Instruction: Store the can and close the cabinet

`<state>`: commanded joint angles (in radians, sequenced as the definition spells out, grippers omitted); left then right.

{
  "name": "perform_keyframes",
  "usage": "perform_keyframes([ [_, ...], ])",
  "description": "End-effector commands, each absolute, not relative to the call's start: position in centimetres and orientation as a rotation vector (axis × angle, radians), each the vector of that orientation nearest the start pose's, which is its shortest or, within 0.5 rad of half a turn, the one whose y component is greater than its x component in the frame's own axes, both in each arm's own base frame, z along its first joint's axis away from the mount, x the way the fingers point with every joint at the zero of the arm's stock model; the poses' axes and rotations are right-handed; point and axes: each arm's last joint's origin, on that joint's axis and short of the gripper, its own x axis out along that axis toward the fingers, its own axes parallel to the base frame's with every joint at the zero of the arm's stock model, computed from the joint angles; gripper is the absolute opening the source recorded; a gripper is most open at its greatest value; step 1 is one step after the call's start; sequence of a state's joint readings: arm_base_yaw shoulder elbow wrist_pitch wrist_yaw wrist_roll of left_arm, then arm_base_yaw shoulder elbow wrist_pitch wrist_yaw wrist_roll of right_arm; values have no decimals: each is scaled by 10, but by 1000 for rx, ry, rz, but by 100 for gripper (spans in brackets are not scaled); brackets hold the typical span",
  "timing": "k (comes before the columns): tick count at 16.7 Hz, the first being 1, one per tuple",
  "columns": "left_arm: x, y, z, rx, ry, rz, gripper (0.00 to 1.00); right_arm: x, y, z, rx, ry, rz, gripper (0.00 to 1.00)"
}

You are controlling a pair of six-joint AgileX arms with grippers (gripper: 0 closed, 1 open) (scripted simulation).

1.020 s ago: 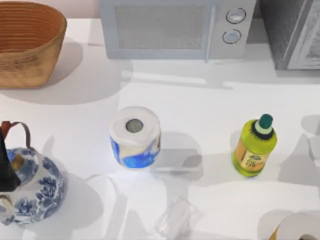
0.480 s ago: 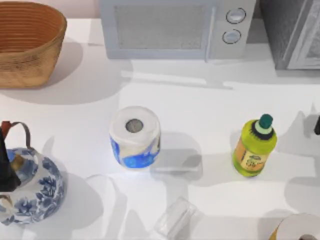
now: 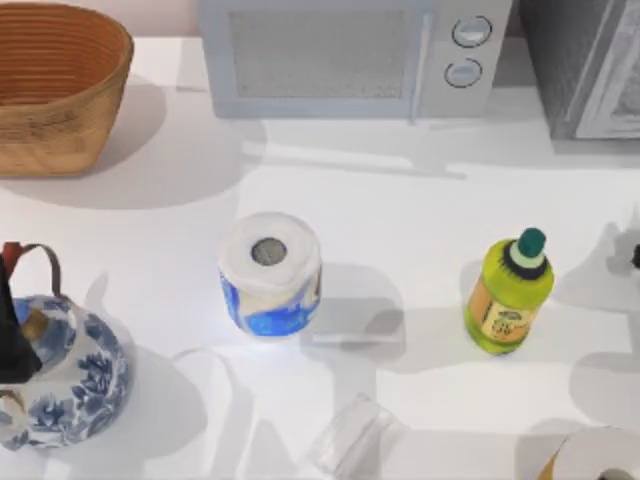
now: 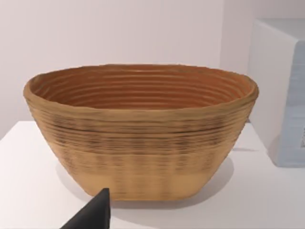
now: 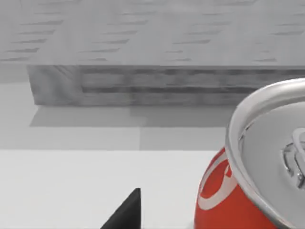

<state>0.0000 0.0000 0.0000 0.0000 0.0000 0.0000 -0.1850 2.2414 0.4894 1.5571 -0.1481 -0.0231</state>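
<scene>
Red can [image 5: 248, 200] cut off at frame edge beside right gripper fingertip [image 5: 126, 212], grey cabinet [image 5: 167, 47] just beyond, grip state unclear, left arm parked facing basket [image 4: 140, 133].

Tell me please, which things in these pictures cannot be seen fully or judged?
- Can, right wrist view: cut off by the frame edge, so its label is unreadable.
- Cabinet, top view: cropped at the corner; door state unclear.
- Right pincer: one dark fingertip in view; open or shut unknown.
- Teapot, top view: cropped at the left edge.
</scene>
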Motion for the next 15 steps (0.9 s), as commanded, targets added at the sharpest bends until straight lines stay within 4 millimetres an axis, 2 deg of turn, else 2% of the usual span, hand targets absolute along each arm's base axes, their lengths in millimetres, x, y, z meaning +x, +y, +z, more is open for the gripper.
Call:
perform_keyframes([
  [8, 106, -1, 160, 0, 0, 0, 100, 296, -49, 35, -2, 194, -10, 2],
  [15, 106, -1, 160, 0, 0, 0, 100, 296, -49, 35, -2, 194, -10, 0],
])
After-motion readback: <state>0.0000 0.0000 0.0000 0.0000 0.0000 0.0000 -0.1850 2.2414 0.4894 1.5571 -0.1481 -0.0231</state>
